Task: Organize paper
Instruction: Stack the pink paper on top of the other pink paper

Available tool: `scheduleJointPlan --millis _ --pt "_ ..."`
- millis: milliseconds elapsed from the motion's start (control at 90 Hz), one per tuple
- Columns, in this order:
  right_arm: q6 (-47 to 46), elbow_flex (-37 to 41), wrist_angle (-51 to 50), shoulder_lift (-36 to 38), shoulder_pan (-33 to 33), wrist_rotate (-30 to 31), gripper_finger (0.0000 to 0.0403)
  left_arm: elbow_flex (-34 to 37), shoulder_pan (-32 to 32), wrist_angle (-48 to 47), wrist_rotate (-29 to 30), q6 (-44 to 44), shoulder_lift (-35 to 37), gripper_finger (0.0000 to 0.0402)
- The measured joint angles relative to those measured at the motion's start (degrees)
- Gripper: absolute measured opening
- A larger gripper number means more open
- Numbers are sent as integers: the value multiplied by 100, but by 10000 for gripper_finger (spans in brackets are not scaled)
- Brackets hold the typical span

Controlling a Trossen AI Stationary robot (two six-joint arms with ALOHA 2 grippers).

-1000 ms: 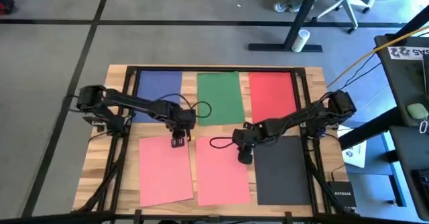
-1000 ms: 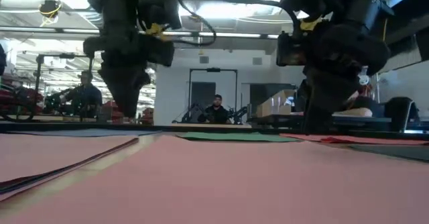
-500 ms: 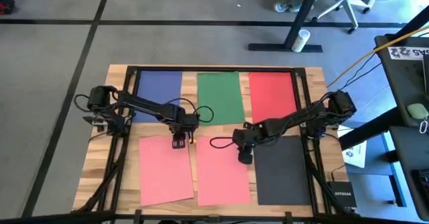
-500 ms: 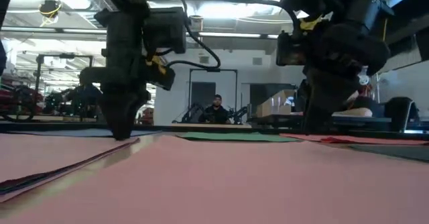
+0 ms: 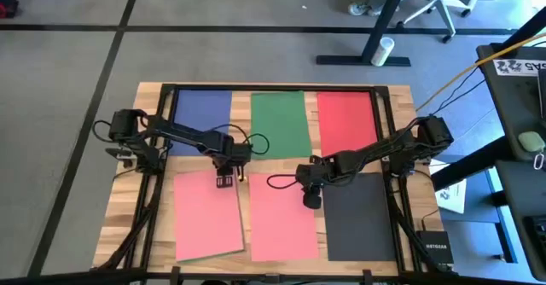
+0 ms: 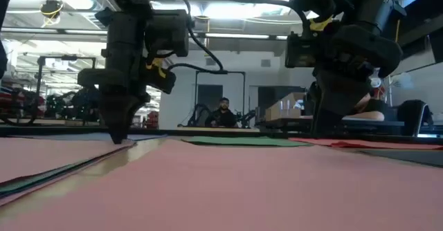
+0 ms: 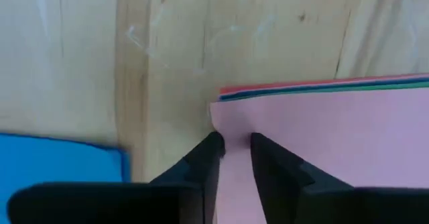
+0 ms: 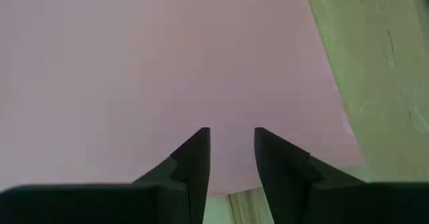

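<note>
Six sheets of paper lie on a wooden table [image 5: 401, 97] in two rows. The far row holds a blue sheet [image 5: 201, 120], a green sheet [image 5: 280, 123] and a red sheet [image 5: 347, 121]. The near row holds a pink stack [image 5: 207, 215], a second pink sheet [image 5: 281, 218] and a dark grey sheet [image 5: 360, 217]. The left end effector [image 5: 226, 179] presses on the far corner of the pink stack with its fingers [image 7: 209, 153] nearly closed, gripping nothing visible; red and green edges show beneath the top sheet, and the stack sits slightly crooked. The right end effector [image 5: 310, 196] hovers just above the second pink sheet's far corner, fingers close together, empty. Sorting looks well advanced; the stack likely still needs squaring. No containers appear.
</note>
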State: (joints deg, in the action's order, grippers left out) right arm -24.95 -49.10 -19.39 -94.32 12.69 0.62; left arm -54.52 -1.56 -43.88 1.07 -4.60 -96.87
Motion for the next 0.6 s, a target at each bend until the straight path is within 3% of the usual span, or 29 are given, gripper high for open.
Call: scheduleJointPlan --millis 600 --pt "20 0 -1 2 2 0 106 -146 -7 -61 -305 -250 23 60"
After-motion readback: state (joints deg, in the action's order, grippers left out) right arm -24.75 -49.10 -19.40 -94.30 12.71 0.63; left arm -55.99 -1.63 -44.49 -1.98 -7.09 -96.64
